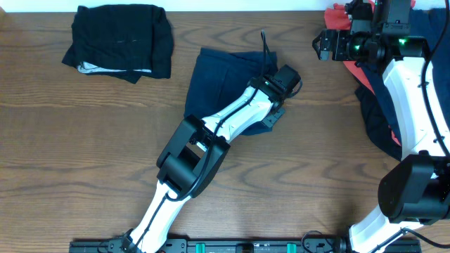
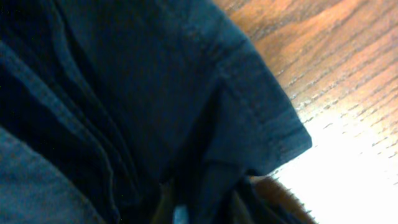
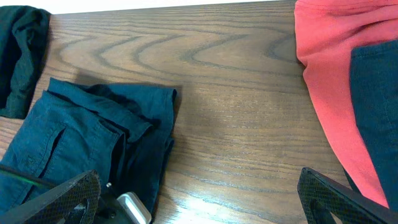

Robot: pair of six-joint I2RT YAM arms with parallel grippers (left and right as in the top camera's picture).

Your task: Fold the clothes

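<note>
- Centrally on the table, the navy garment was seen lying partly folded in layers, w/ a creased upper edge toward the far side.
- The left arm was stretched diagonally from the near edge across that garment. The left gripper was set low at the cloth's right edge.
- From the left wrist cam, little but navy cloth was shown. A stitched hem corner was laid on bare wood.
- The left fingers were lost in dark blur at the bottom of that view, so it couldn't be told whether they were spread or pinching cloth.
- The right gripper was held w/ its fingers spread wide and nothing betw. them. In the overhead view it was placed above the far-right part of the table, just left of the pile.
- The black garment was laid folded near the far-left corner, well apart from the navy one.
- The coral-red garment was heaped at the right edge, w/ a second navy piece draped over it.
- Both were crossed from above by the right arm.
</note>
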